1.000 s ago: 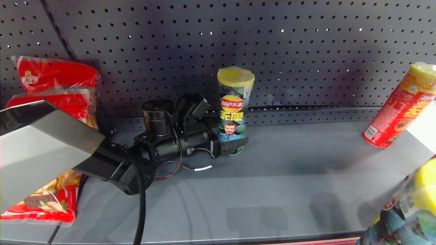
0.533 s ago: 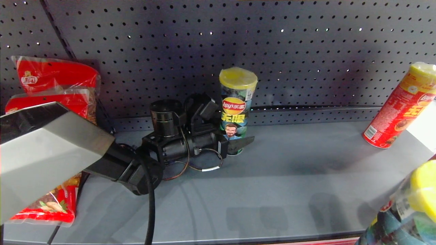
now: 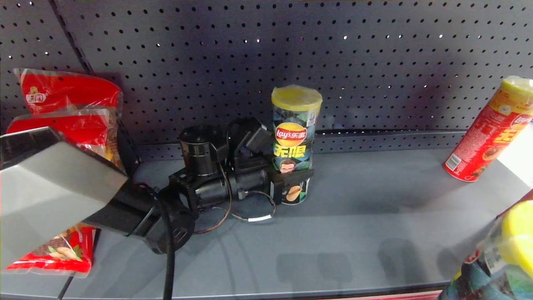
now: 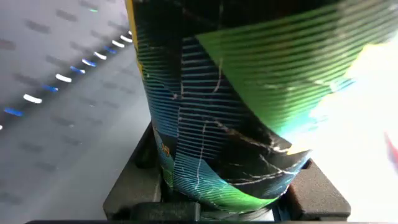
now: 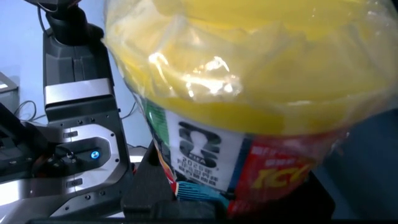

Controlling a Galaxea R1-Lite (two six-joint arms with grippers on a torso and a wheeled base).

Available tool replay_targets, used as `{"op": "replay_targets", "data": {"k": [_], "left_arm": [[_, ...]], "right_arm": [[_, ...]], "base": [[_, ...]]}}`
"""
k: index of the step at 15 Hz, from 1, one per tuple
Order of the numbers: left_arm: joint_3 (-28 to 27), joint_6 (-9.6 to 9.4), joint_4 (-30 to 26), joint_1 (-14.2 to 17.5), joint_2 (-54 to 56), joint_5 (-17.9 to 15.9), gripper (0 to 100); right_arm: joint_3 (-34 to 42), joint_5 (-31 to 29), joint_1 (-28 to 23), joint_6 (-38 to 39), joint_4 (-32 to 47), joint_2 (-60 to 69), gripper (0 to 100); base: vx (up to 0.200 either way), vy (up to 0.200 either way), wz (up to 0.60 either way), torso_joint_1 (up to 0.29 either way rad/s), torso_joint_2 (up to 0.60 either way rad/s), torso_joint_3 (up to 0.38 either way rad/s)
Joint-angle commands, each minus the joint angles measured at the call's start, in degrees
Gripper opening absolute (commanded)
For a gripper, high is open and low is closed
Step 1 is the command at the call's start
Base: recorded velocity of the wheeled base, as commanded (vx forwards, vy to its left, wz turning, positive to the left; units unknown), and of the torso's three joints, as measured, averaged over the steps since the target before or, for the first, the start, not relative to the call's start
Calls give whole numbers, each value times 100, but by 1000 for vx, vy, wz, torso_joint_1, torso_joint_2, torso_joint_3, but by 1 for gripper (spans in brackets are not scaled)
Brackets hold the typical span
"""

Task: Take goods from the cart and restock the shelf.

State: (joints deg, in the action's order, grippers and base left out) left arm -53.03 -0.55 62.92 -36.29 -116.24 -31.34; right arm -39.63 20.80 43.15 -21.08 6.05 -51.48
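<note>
Head view: at centre, the left gripper (image 3: 297, 179) clamps an upright blue-green chip can (image 3: 296, 129) on the grey shelf (image 3: 354, 216). A tilted red can (image 3: 487, 133) stands at three o'clock.
Left wrist view: its fingers press that can's sides.
Right wrist view: the right gripper (image 5: 233, 196) is closed on a yellow-lidded can (image 5: 249, 93).

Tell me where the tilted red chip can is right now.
In the head view, the red chip can leans at the shelf's right end, far right of the blue-green can in the left tool.
</note>
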Motion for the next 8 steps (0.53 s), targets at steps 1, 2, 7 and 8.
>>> {"op": "replay_targets", "data": {"k": [1, 2, 7, 8], "left_arm": [[680, 28, 19, -317, 690, 93, 0], [979, 46, 37, -396, 857, 128, 0], [2060, 2, 37, -440, 1578, 58, 0], [2130, 2, 45, -449, 1604, 40, 0]], "right_arm": [[-18, 3, 0, -2, 2, -2, 0], [-9, 3, 0, -2, 2, -11, 0], [-27, -32, 0, -2, 2, -99, 0], [-36, -32, 0, -2, 2, -117, 0]], "base": [[0, 0, 0, 0, 0, 0], [0, 0, 0, 0, 0, 0], [0, 0, 0, 0, 0, 0], [0, 0, 0, 0, 0, 0]]}}
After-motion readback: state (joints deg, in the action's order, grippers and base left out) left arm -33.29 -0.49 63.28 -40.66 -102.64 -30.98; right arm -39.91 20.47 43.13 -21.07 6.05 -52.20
